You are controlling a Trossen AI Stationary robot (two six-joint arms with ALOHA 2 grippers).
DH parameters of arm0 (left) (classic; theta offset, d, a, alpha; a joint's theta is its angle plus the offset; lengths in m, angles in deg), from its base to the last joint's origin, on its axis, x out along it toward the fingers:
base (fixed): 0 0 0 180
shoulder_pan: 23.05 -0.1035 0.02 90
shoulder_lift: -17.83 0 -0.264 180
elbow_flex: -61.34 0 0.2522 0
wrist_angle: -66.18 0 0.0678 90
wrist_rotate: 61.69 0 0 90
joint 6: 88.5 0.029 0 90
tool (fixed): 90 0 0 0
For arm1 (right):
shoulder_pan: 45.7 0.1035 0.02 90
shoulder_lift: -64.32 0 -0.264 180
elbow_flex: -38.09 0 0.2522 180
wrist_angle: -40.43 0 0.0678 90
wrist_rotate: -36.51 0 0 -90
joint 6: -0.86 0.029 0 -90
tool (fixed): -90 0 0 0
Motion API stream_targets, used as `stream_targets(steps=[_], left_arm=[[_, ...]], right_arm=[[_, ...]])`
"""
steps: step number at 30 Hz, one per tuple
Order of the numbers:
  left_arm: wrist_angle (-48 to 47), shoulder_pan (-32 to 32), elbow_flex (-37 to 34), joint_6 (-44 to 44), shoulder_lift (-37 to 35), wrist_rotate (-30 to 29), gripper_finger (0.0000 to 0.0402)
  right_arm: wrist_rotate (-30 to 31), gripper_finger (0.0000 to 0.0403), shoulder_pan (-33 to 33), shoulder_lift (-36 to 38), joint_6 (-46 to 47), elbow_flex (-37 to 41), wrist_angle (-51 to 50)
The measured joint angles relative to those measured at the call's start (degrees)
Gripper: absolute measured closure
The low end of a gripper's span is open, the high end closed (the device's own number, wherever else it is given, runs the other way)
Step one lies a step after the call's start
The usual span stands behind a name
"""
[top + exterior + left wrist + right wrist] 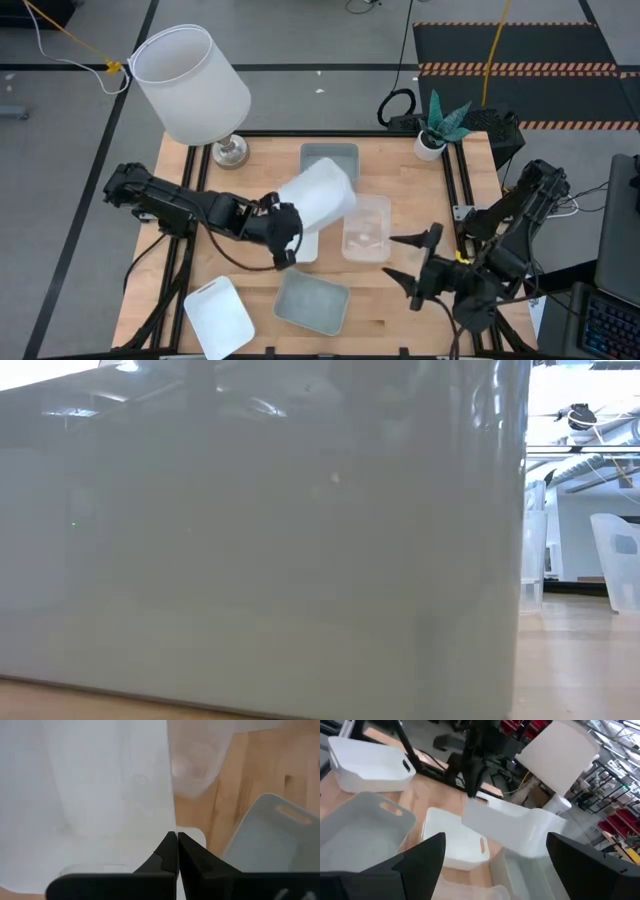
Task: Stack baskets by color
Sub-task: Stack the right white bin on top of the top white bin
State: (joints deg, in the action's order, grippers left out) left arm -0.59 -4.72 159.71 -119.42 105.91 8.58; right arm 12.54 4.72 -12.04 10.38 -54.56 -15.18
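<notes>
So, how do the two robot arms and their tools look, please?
Both arms are dark, nearly black, built of chunky jointed segments. The left arm has a thin black cable looping beside it toward the left tool. The right tool has two flat, tapered black fingers, matte and pointed, on a wide base. Small yellow marks show near the right wrist. No other markings can be seen.

left pincer [472, 790] gripping tilted white basket [512, 827] above another white basket [455, 842], lampshade [560, 755] behind
</notes>
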Motion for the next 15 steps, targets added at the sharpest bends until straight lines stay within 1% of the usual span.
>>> stream_targets(steps=[3,7,10,15], left_arm=[[-2.1,0.6,0.4,-8.5,0.1,0.1,0.04],[-4.3,1.3,0.6,-16.4,0.0,0.1,0.04],[-10.1,1.7,3.0,-20.1,0.0,0.7,0.04],[-20.3,0.9,9.3,-26.6,-0.1,-0.1,0.04]], right_arm=[[0.2,0.0064,0.0,0.0,1.4,1.7,-2.1],[0.2,0.0064,-0.1,0.3,-0.8,4.0,-2.4],[0.4,0.0064,-0.6,0.3,-3.2,4.5,-2.2],[0.4,0.0064,-1.8,0.3,-3.7,4.6,-2.1]])
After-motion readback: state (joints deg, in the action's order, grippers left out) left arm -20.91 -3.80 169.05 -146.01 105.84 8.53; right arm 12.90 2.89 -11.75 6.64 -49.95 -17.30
